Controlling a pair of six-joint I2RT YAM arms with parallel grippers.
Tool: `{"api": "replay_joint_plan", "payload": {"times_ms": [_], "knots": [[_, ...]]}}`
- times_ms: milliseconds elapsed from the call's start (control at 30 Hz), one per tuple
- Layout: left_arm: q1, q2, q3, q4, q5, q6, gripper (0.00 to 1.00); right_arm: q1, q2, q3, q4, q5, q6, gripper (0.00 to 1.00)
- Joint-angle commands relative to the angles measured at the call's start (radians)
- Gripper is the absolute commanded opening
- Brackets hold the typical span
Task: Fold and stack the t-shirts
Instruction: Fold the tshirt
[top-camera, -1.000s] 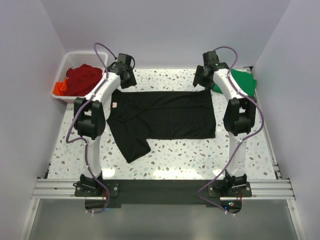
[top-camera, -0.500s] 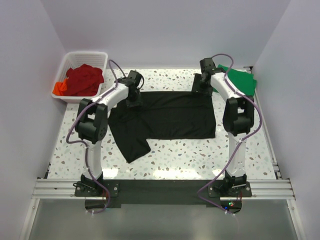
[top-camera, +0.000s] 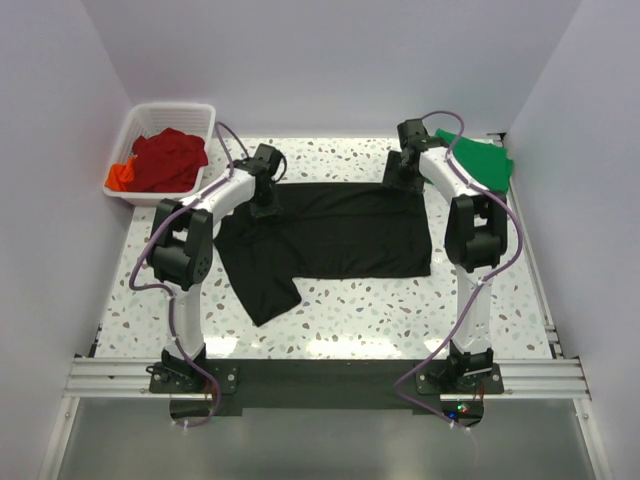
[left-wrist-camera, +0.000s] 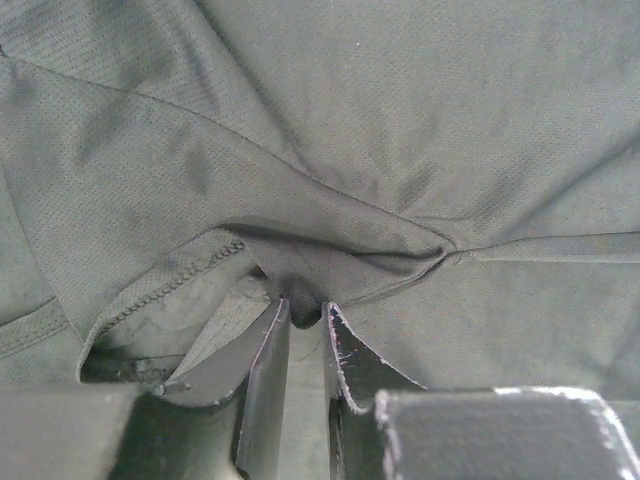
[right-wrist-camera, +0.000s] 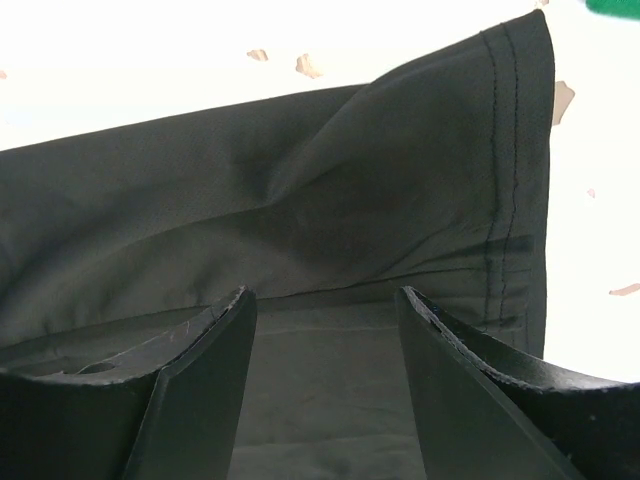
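— One black t-shirt (top-camera: 330, 232) lies spread on the tabletop (top-camera: 400, 305), left hand (left-wrist-camera: 303, 322) pinching a fold of it, right hand (right-wrist-camera: 322, 305) apart over its hem.

— And the rest?

— Green shirt (top-camera: 480, 160) far right; red (top-camera: 168, 155) and orange (top-camera: 120, 176) wait unfolded in the basket (top-camera: 190, 110).

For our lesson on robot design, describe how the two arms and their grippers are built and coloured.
Both arms have white links with bulky black joint housings, seen on the left arm and right arm. A purple cable loops loosely along each. Black base plates bolt them to a silver rail. The left gripper and right gripper have flat, black, tapered fingers with scuffed edges.
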Motion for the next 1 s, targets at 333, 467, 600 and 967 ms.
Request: {"api": "replay_joint_plan", "payload": {"times_ms": [333, 467, 600, 967], "knots": [[-0.006, -0.042, -0.043, 0.023, 0.001, 0.017, 0.01, 0.014, -0.059, -0.004, 0.005, 0.003, 0.033, 0.61], [-0.006, -0.048, -0.047, 0.024, 0.011, 0.030, 0.00, 0.018, -0.062, -0.003, 0.001, 0.006, 0.038, 0.61], [-0.014, -0.088, -0.078, 0.025, 0.023, 0.042, 0.00, 0.028, -0.062, -0.006, 0.000, 0.012, 0.043, 0.61], [-0.057, -0.230, -0.224, 0.020, 0.047, 0.047, 0.00, 0.063, -0.048, -0.012, -0.005, 0.026, 0.058, 0.61]]}}
